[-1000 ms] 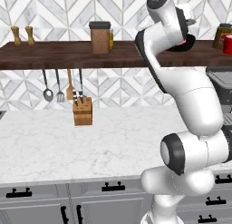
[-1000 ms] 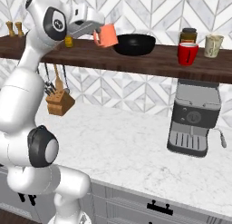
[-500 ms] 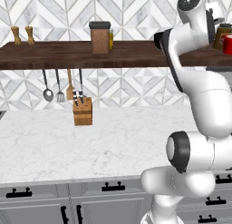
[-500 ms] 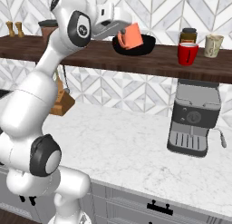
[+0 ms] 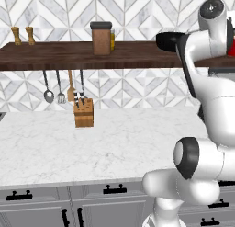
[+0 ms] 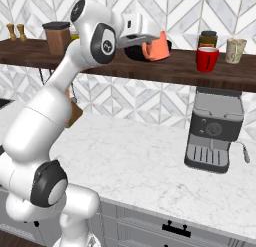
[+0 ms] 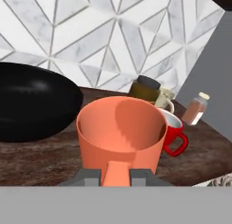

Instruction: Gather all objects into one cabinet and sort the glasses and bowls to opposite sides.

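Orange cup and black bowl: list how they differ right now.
The orange cup is small, tall-sided and matte; the black bowl is far wider, shallow and glossy. The cup is gripped at its handle by the hand and held above the shelf; the bowl rests on it. Both stand upright and look empty.

1. I see the orange cup (image 7: 120,134) at the centre of the hand view as smooth, matt plastic.
2. The black bowl (image 7: 31,105) at the left looks glossy, with a soft highlight.
3. The shelf (image 5: 69,56) across the upper left base view reads as dark grained wood.
4. The counter (image 5: 92,143) below is polished white marble.
5. The red mug (image 6: 207,59) looks glazed.
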Available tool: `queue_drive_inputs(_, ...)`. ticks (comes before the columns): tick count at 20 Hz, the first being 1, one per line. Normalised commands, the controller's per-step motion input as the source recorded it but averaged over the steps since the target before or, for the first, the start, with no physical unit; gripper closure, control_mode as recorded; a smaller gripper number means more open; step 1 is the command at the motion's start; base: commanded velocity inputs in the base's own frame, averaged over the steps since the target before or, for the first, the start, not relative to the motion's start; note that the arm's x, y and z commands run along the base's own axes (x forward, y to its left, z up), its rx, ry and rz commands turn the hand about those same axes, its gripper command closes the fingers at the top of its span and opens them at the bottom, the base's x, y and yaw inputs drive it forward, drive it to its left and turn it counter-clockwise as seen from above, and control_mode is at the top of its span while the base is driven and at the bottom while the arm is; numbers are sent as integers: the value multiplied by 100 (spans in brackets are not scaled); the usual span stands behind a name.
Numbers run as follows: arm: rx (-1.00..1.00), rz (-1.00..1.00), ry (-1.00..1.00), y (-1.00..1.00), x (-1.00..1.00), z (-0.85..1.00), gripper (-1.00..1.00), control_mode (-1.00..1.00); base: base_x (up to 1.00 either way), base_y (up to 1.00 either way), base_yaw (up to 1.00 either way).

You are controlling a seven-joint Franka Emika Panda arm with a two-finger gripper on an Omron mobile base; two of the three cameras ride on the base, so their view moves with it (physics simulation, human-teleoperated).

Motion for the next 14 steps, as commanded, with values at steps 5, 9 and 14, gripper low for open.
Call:
queue_drive_inputs(5,0,-10,-5,-52,-6,-9,100,-100,0,0,0)
queue_drive_inputs(9,5,-13,-3,-34,0,-7,100,-100,0,0,0)
queue_drive_inputs(14,4,0,2,0,0,0,100,-100,0,0,0)
